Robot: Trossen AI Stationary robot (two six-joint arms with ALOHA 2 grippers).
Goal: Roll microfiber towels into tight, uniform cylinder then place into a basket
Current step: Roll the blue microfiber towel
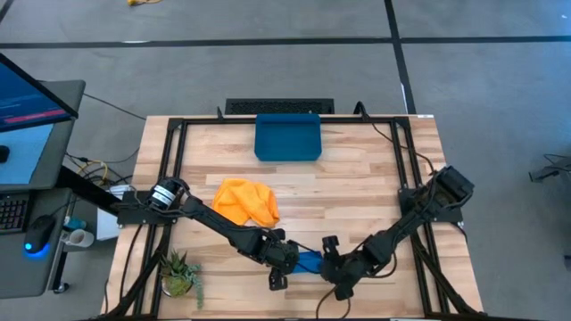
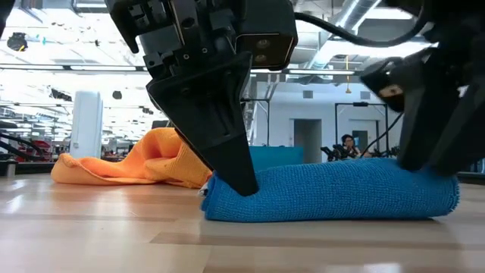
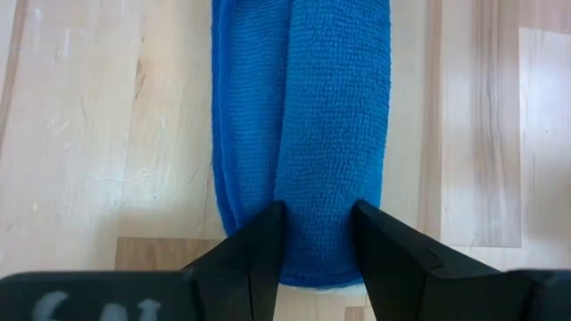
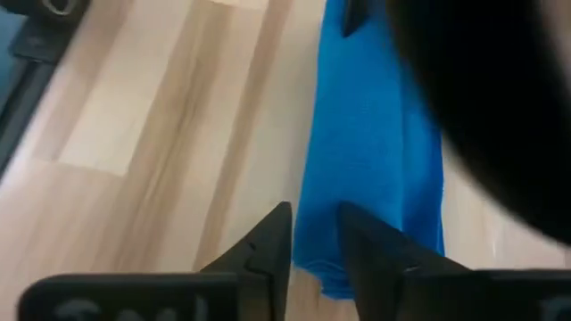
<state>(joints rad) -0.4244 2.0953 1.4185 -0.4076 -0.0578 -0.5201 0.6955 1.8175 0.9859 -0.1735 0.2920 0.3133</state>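
Blue towel point(image 2: 333, 189) lay rolled on the table point(image 1: 357, 169) near its front edge, held at one end — left gripper point(image 3: 317, 254) clamped on it, right gripper point(image 4: 312, 245) still closing on the other. Orange towel point(image 1: 245, 201) sat crumpled just behind; basket point(image 1: 287, 138) stood well apart at the back.
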